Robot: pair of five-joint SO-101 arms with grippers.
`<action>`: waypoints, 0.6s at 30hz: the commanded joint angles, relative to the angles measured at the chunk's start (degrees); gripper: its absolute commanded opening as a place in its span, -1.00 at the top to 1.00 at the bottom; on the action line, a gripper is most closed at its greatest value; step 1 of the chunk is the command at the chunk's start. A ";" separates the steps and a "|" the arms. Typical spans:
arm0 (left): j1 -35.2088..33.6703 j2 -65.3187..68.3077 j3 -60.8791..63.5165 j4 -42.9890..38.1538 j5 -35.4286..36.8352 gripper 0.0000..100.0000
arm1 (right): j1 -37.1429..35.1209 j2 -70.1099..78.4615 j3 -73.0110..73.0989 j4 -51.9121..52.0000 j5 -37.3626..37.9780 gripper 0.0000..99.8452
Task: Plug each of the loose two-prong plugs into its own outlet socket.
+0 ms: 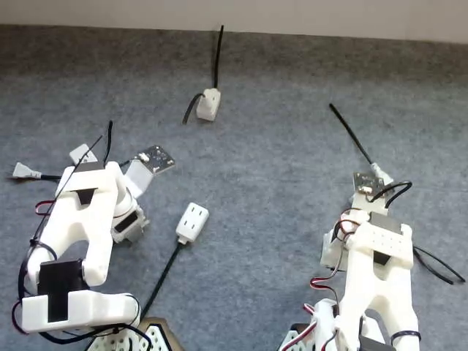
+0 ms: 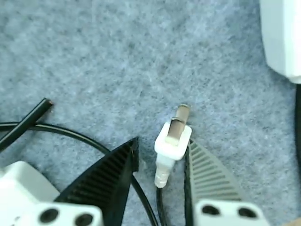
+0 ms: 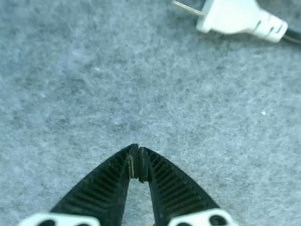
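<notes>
The plug (image 2: pixel 173 136) lies on the grey carpet (image 2: pixel 117 52) with its 2 prongs pointing away from the wrist and its black cord running back under the arm. The left gripper (image 2: pixel 163 143) is spread open astride it, 1 finger on each side. The grey finger sits just beside the plug body, and a gap shows on the black finger's side. A white block (image 2: pixel 282 37) stands nearby at that view's edge.

A 2nd plug (image 3: pixel 233 18) lies flat ahead of the right gripper (image 3: pixel 139 160), well apart from it. That gripper's tips are pressed together with nothing between them.

From above, a white socket (image 1: pixel 192 221) lies slotted face up between the 2 arms, its black cord trailing toward the near edge. A far socket (image 1: pixel 208 104) sits toward the back, also corded. An edge plug (image 1: pixel 22 172) lies beside the left arm (image 1: pixel 84 219). I cannot tell whether it is the one under that gripper. A black cord (image 1: pixel 349 135) runs up to the right arm (image 1: pixel 376 270). A pale wall (image 1: pixel 292 14) borders the carpet at the back.
</notes>
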 commanded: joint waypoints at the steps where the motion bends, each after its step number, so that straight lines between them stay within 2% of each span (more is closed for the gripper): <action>1: 0.04 -1.63 -0.57 -1.05 0.62 0.67 | 0.13 -0.31 -0.22 -0.57 -0.44 0.99; 8: 0.13 -1.63 -0.57 -0.70 0.62 0.68 | 0.13 -0.31 -0.22 -0.57 -0.44 0.99; 13: 0.13 -1.63 -0.57 -0.62 0.62 0.95 | 0.13 -0.31 -0.22 -0.57 -0.44 0.99; 18: 0.13 -1.63 -0.57 -0.09 0.44 0.99 | 0.13 -0.31 -0.22 -0.57 -0.44 0.99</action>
